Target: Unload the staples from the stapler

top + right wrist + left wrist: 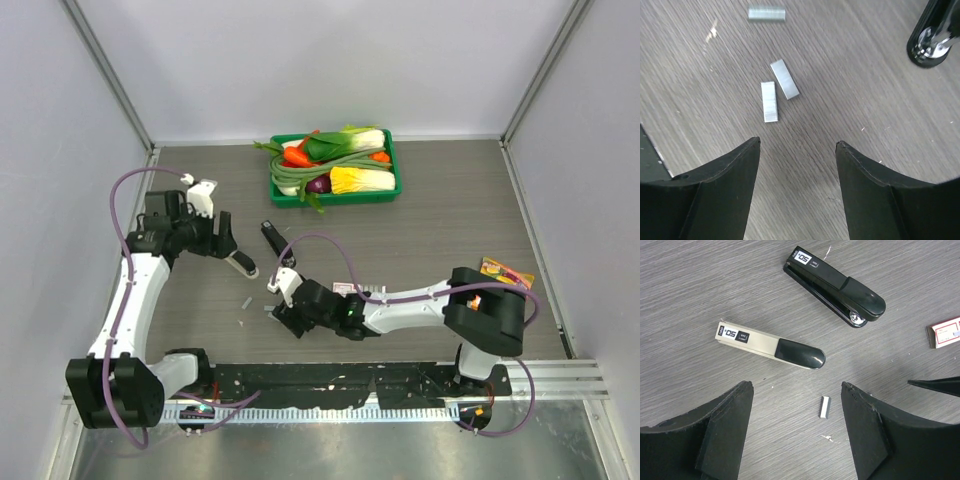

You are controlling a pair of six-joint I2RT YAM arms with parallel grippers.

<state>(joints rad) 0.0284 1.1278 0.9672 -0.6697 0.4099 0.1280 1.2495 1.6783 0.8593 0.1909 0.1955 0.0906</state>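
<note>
A black stapler [835, 285] and a beige-and-black stapler [770, 345] lie apart on the wood-grain table; both also show in the top view, the black stapler [272, 238] and the beige one [241, 264]. One staple strip [825, 406] lies on the table between my left fingers. My left gripper [797, 385] is open and empty, hovering just short of the beige stapler. My right gripper [797, 142] is open and empty above the table. Three staple strips [769, 101] [784, 79] [767, 13] lie just ahead of it. The black stapler's end [935, 35] shows at its upper right.
A small red-and-white staple box [945, 332] lies right of the staplers, by the right arm in the top view [345, 288]. A green tray [392, 175] of vegetables stands at the back. A colourful packet [506, 272] lies at the right. Grey walls enclose the table.
</note>
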